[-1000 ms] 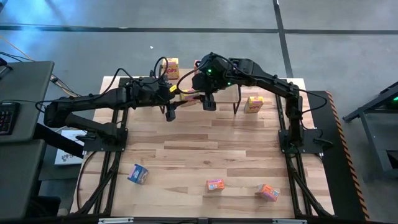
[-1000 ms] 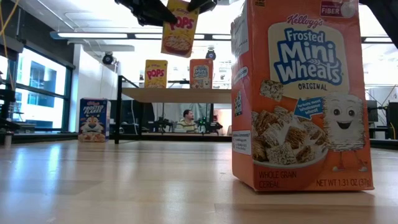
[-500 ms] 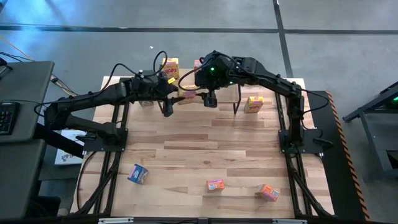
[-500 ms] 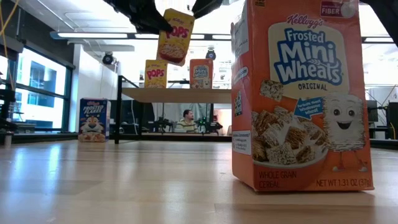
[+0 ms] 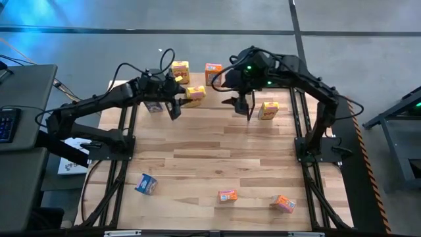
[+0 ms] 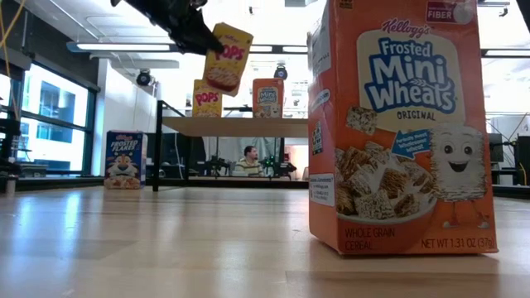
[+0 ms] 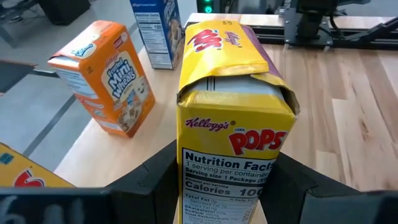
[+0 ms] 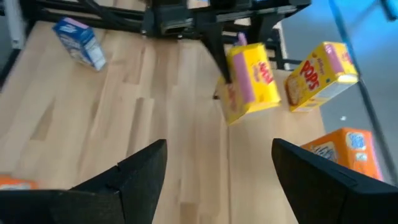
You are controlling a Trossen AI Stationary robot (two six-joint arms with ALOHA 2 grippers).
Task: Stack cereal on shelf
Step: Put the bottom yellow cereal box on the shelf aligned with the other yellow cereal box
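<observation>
Cereal box, the yellow Pops one (image 5: 195, 95), hangs tilted above the shelf (image 6: 234, 126), clamped in the left gripper (image 5: 179, 99) jaws. Right gripper (image 5: 241, 105), jaws apart and holding nothing, hovers beside it. Another yellow box (image 5: 180, 70) and an orange box (image 5: 213, 72) stand on the shelf; others lie about the tabletop (image 5: 217, 158).
</observation>
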